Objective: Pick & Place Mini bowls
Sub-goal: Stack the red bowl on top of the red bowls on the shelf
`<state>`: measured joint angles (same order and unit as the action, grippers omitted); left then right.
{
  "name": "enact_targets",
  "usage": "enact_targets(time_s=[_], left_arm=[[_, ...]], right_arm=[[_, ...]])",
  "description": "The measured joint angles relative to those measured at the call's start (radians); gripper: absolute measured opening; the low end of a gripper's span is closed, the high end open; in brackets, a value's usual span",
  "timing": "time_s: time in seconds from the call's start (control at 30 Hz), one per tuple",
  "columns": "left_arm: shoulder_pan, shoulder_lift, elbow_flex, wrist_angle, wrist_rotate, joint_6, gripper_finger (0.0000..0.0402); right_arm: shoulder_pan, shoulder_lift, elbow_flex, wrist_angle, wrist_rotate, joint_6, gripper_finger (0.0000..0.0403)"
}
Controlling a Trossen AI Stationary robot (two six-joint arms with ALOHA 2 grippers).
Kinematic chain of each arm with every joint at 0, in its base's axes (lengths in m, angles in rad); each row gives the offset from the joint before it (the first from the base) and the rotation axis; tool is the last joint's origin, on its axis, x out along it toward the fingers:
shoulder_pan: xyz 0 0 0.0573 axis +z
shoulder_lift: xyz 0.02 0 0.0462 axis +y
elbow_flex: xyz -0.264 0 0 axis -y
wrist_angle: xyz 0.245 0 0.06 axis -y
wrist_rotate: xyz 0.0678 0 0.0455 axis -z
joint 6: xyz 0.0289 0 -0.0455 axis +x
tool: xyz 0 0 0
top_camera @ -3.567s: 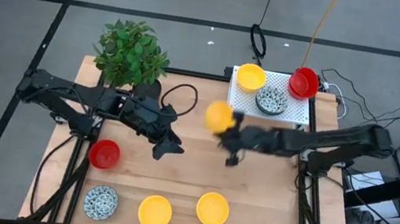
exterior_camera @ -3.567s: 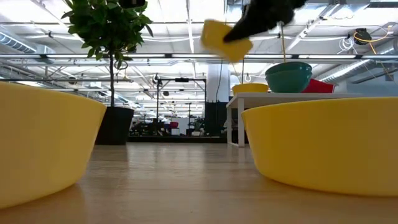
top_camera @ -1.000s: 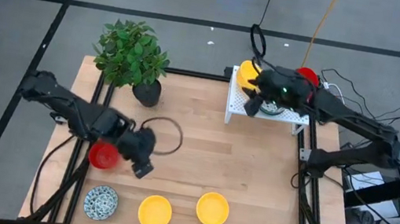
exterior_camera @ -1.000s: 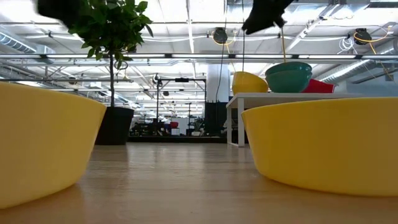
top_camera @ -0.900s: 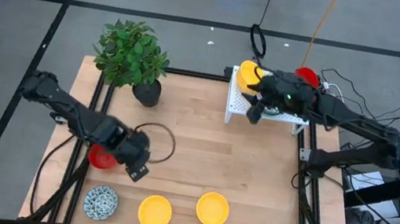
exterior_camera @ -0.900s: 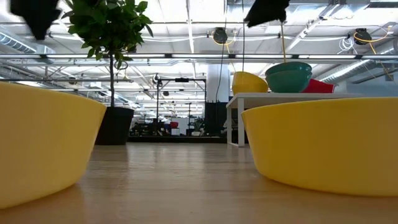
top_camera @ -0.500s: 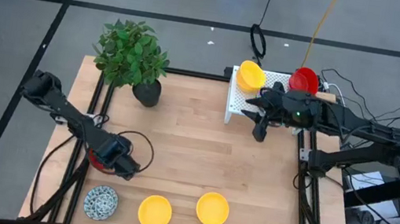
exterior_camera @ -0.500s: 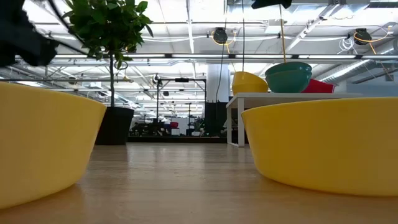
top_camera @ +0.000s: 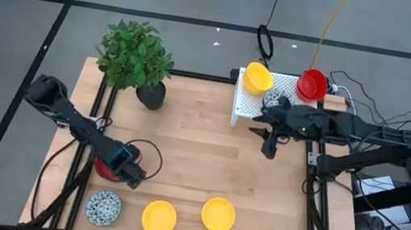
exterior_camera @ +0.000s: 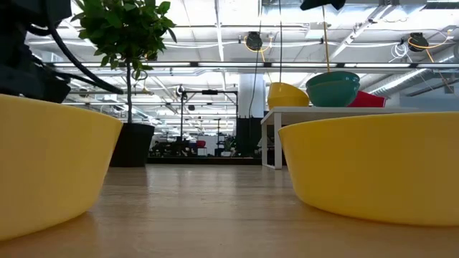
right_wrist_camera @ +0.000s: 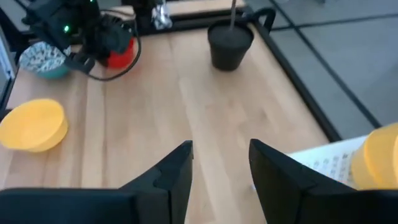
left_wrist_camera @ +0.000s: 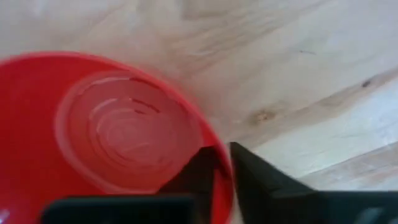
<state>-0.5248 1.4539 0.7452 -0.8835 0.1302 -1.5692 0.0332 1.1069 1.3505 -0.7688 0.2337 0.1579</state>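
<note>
The rim of the red bowl (left_wrist_camera: 93, 137), at the table's left side, is pinched thinly by the left gripper (left_wrist_camera: 221, 162), so a slip on lifting is risked, while the right gripper (right_wrist_camera: 221, 162) is held spread beside the rack (top_camera: 291, 85).

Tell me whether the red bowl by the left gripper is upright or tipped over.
Upright. The left wrist view looks into the red bowl's open inside, and the left gripper straddles its rim, one finger inside, one outside.

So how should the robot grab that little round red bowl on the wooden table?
By its thin rim, coming down from above. The little round red bowl sits upright and open, so one finger can slip inside and the other outside its wall. The left gripper is already placed that way at the rim; the right gripper hangs open near the white rack.
</note>
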Motion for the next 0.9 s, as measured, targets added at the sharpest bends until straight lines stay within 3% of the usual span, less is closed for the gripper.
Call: enact_targets(time_s=[0.07,0.2,0.5,0.63,0.9], left_arm=[[0.002,0.0,0.001,0.04,-0.002,0.032,0.0013],[0.011,0.001,0.043,0.118,-0.095,0.147,0.002],[0.123,0.025,0.212,0.345,-0.332,0.713,0.0012],[0.222,0.145,0.344,0.343,-0.334,0.878,0.0018],[0.352,0.5,0.733,0.324,-0.268,1.219,0.0009]], right_arm=[[0.015,0.0,0.0,-0.024,0.0,0.025,0.0134],[0.049,-0.002,0.0,-0.066,0.0,0.069,0.0109],[0.159,-0.021,-0.001,-0.089,0.0,0.118,0.0069],[0.221,-0.023,-0.001,-0.076,0.0,0.119,0.0079],[0.294,-0.023,-0.001,-0.052,0.005,0.165,0.0107]])
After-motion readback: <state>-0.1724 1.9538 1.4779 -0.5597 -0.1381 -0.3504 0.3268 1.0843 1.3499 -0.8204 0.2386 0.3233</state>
